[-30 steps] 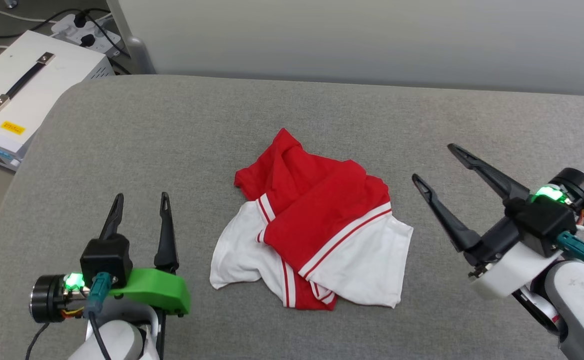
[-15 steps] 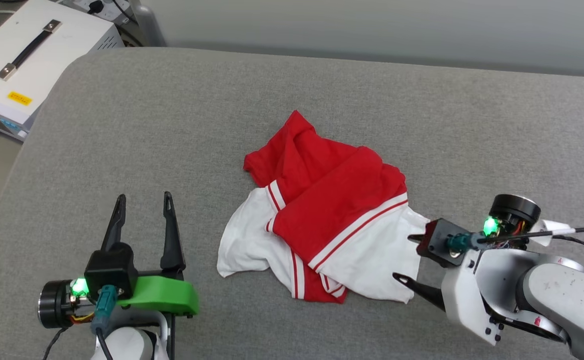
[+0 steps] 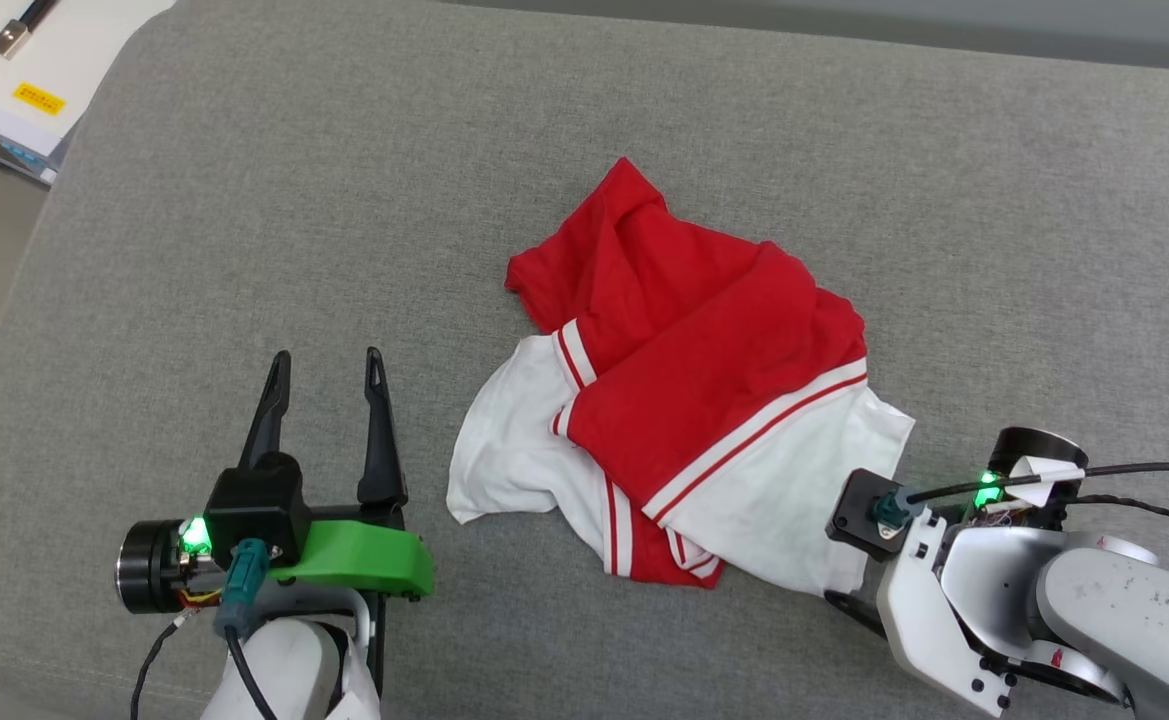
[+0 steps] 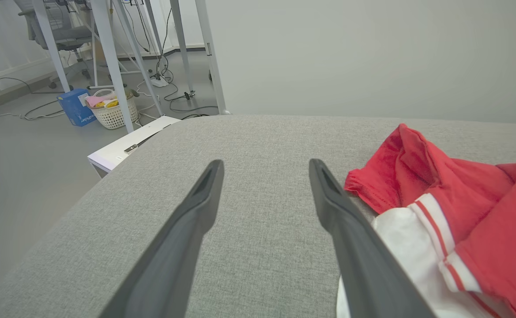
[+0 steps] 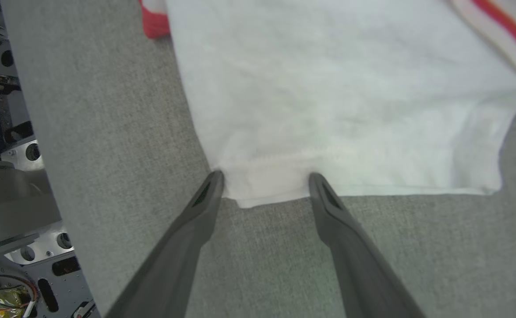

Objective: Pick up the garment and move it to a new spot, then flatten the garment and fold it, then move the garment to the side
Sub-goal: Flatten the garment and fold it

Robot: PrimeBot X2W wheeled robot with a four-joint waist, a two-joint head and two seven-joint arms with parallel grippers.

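The right pincer (image 3: 841, 575) has come lower than half a second ago, over the near white sleeve edge of the crumpled red jersey T-shirt (image 3: 704, 370), which lies mid-worktop (image 3: 244, 200). The left pincer (image 3: 328, 356) stays parted and empty beside the shirt. In the left wrist view, nothing sits between its fingers. In the right wrist view, open fingers straddle the white hem without gripping it.

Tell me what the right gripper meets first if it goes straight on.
The right gripper would meet the garment at once: its white edge lies between the open fingertips, though height above it is unclear.
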